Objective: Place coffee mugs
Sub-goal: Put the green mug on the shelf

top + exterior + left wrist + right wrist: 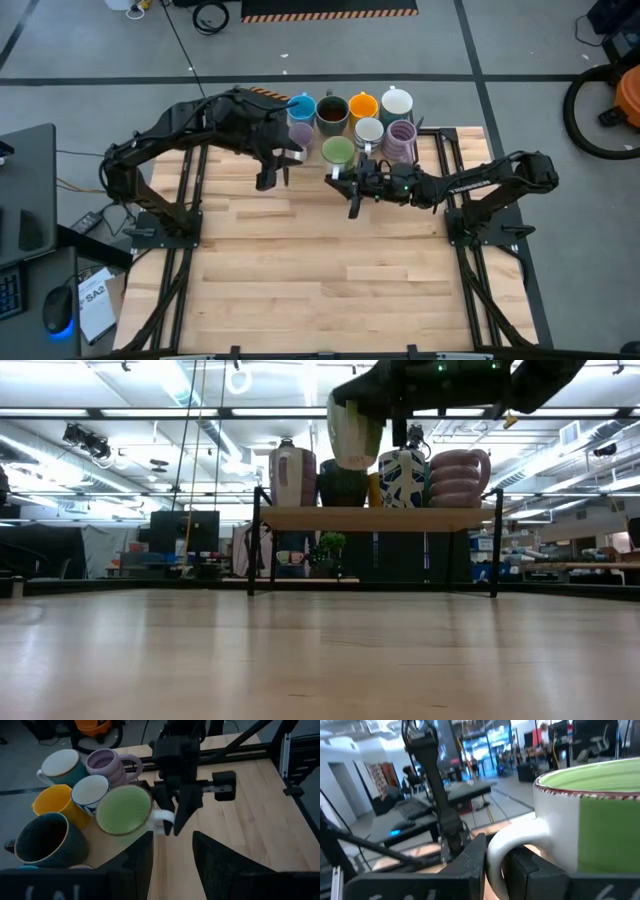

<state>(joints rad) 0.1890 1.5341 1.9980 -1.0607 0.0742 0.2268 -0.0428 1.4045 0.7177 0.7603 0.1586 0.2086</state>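
I have the green ceramic mug with the white handle (124,810) in my right hand (352,178), fingers clamped on the loop of the handle, as my right wrist view shows it. I grip there because the handle is the one part narrow enough to pinch, and it keeps the cup upright with its mouth up. From the low view the green mug hangs in the air, above the level of the small raised rack (380,517) at the far edge of the wooden bench (320,270).

The other mugs crowd that rack: the blue one (302,107), the dark brown one (332,113), the orange one (362,105), a white one (397,102), a patterned white one (369,131) and a ribbed lilac one (401,138). The green mug sits just on the near side of that cluster, beside the patterned white mug. I judge I am carrying it to or from its slot there.

My left hand (274,170) waits nearby, on the blue mug's side of the rack, fingers apart and holding nothing.
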